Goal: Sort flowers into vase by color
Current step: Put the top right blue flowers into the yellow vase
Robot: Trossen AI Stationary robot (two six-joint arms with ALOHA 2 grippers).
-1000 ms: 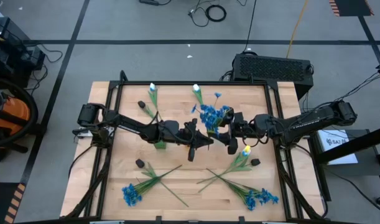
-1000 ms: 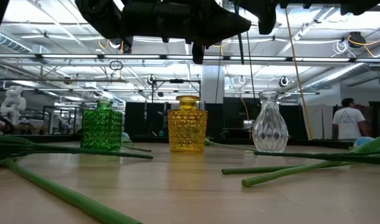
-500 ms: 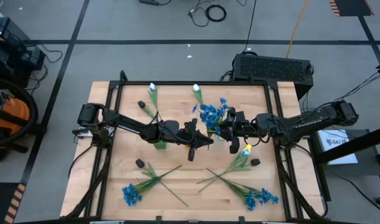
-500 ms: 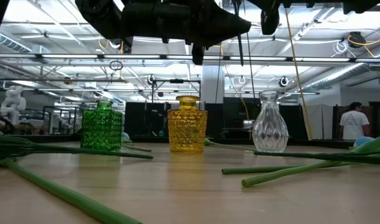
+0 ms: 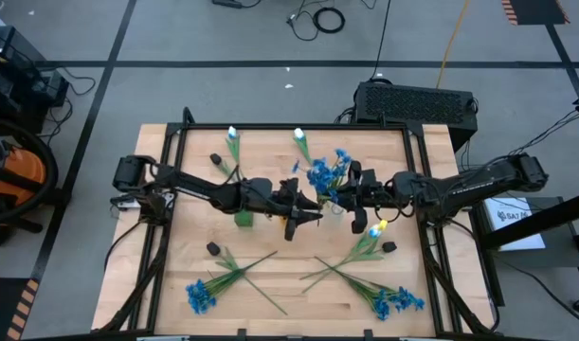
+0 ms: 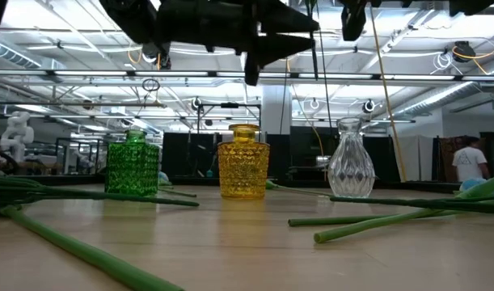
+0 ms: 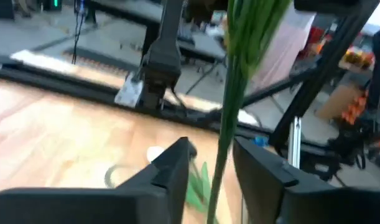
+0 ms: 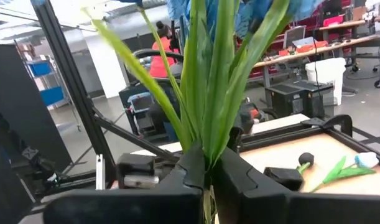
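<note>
Partly hidden: blue flower point(image 5: 325, 174) stem.

Place: a robotics lab or workshop hall
Evidence: taped concrete floor point(image 5: 223, 47), exposed ceiling lights point(image 6: 441, 61), desks point(image 8: 339, 34), loose cables point(image 5: 317, 19)

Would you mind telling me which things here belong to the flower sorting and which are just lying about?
Belongs to the job:
- blue flower, stem clamped in the right gripper
- left gripper, open around that stem
- blue flowers on the table
- green vase, yellow vase, clear vase

Just lying about:
- black box
- orange vacuum
</note>
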